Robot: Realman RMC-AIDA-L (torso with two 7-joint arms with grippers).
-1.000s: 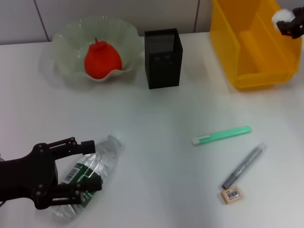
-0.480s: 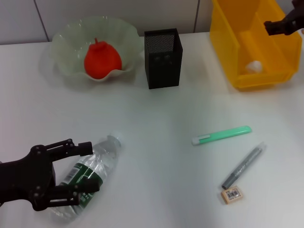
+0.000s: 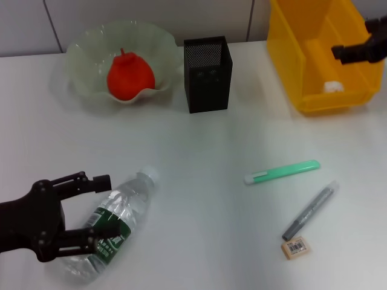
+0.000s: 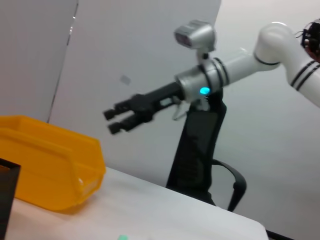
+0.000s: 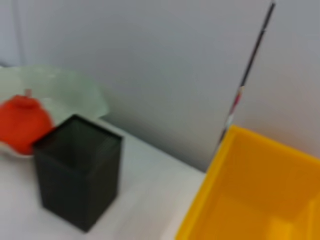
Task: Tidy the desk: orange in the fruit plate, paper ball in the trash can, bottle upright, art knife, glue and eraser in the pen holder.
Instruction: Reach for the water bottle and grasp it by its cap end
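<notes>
The bottle (image 3: 117, 217) lies on its side at the near left, cap pointing away from me. My left gripper (image 3: 107, 205) is open, held above the bottle's body. The orange (image 3: 129, 75) sits in the fruit plate (image 3: 84, 45) at the back left. Inside the yellow trash can (image 3: 311, 60) lies the paper ball (image 3: 331, 87). My right gripper (image 3: 337, 53) hangs open and empty over the can. The pen holder (image 3: 207, 74) stands between plate and can. The green art knife (image 3: 282, 171), grey glue (image 3: 309, 211) and eraser (image 3: 296, 248) lie at the near right.
The left wrist view shows my right gripper (image 4: 112, 121) above the trash can (image 4: 55, 162). The right wrist view shows the orange (image 5: 22, 122), the fruit plate (image 5: 75, 92), the pen holder (image 5: 77, 170) and the trash can (image 5: 260, 200). A wall rises behind the table.
My right gripper let go of the paper ball, which dropped into the trash can, and then moved a little. My left gripper stayed almost still above the bottle.
</notes>
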